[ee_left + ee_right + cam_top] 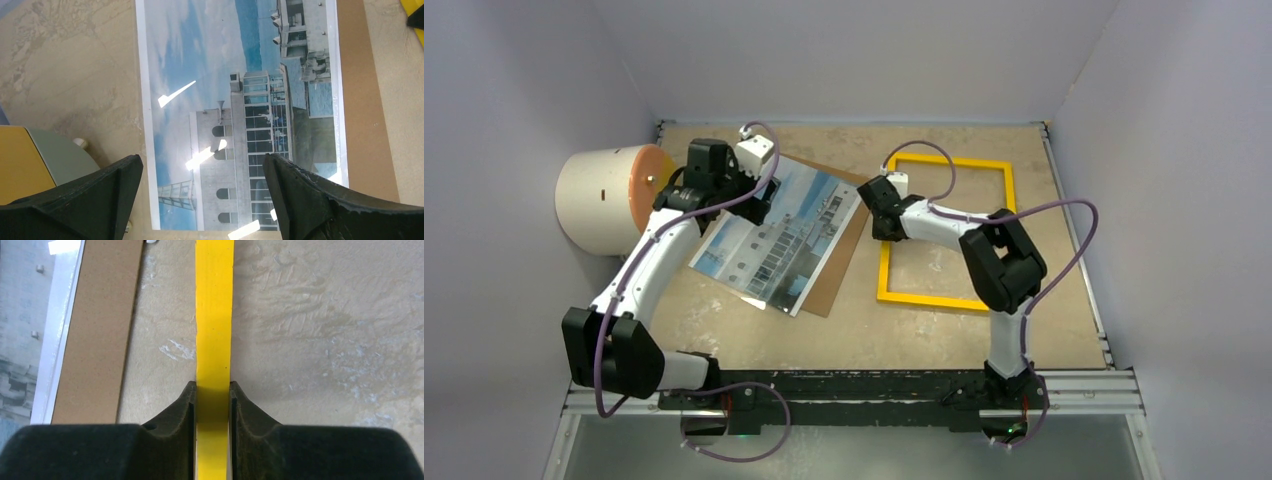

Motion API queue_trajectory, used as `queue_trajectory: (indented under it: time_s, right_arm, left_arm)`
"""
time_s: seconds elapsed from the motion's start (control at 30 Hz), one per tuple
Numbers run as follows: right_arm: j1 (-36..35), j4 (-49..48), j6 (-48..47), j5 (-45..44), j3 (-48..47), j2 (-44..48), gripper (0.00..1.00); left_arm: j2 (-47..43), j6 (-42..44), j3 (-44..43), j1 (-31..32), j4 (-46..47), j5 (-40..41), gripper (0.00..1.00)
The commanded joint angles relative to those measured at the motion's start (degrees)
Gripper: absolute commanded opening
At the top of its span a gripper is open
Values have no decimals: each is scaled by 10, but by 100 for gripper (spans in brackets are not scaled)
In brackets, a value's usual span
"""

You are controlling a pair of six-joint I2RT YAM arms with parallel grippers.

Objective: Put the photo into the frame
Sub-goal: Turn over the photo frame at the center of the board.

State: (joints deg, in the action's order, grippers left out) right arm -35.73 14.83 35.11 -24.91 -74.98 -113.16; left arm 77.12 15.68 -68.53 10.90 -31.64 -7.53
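My right gripper (213, 390) is pinching the frame (215, 315) on its left yellow rail, with a finger tight against each edge. The frame lies flat on the table (1044, 300), yellow side up, right of centre. My left gripper (200, 162) hangs over the photo (225, 100) with its jaws spread wide. The photo sits askew on the brown backing board (365, 125), just left of the frame, with glare streaks across it. A white cylinder (604, 200) with an orange face is at far left.

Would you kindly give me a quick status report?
Left tool open above glossy building photo. Right tool shut on rail of thin yellow rectangular frame. Photo on brown backing board.
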Motion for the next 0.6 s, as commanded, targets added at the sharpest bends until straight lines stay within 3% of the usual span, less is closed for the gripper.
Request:
queue_trajectory:
  time_s: [0.0,0.33,0.57]
  right_arm:
    - [3,53,4,11,-40,80,0]
    - [3,91,91,215,-118,270,0]
    - [3,-1,191,355,-140,325,0]
  left_arm:
    - [-10,9,-6,-5,-13,3,100]
    - [-17,-8,-20,-5,-24,-27,100]
    - [-29,-18,-34,-5,-36,-31,100]
